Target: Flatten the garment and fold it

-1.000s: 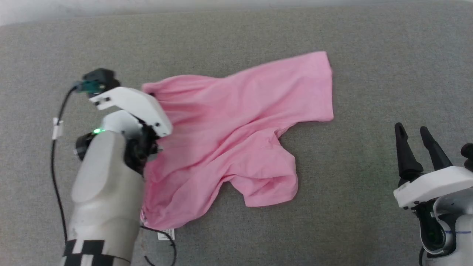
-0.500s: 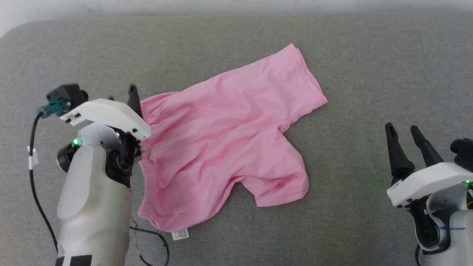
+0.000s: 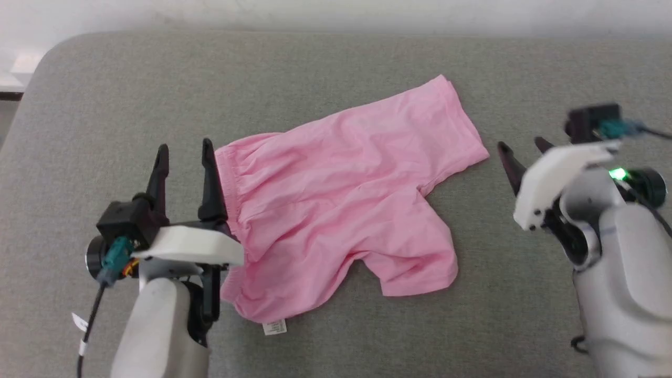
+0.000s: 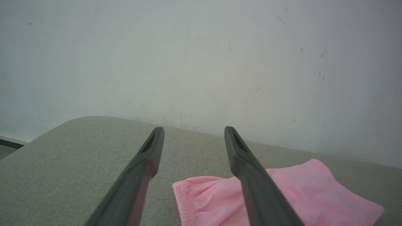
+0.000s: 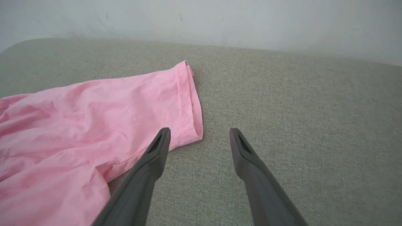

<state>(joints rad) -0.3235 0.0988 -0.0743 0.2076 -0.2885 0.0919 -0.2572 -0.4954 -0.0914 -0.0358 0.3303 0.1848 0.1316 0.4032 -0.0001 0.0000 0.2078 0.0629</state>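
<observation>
The garment (image 3: 336,199), pink shorts, lies spread on the grey cushion, gathered waistband at the left, two legs toward the right, a small white label (image 3: 274,327) at its near edge. My left gripper (image 3: 185,149) stands open just left of the waistband, nothing between its fingers; its wrist view shows the waistband corner (image 4: 201,197) below the open left gripper (image 4: 193,130). My right gripper (image 3: 520,147) is open, just right of the far leg's hem. In the right wrist view the leg hem (image 5: 191,103) lies beside the open right gripper (image 5: 199,131).
The grey cushion (image 3: 336,58) runs back to a pale wall (image 3: 367,13); its rounded left corner (image 3: 47,58) drops off at the far left. A black cable (image 3: 86,331) hangs from my left wrist.
My left gripper let go of the waistband, opened and drew back to the left. My right arm came in toward the far leg's hem. The garment now lies flatter; the camera shifted too.
</observation>
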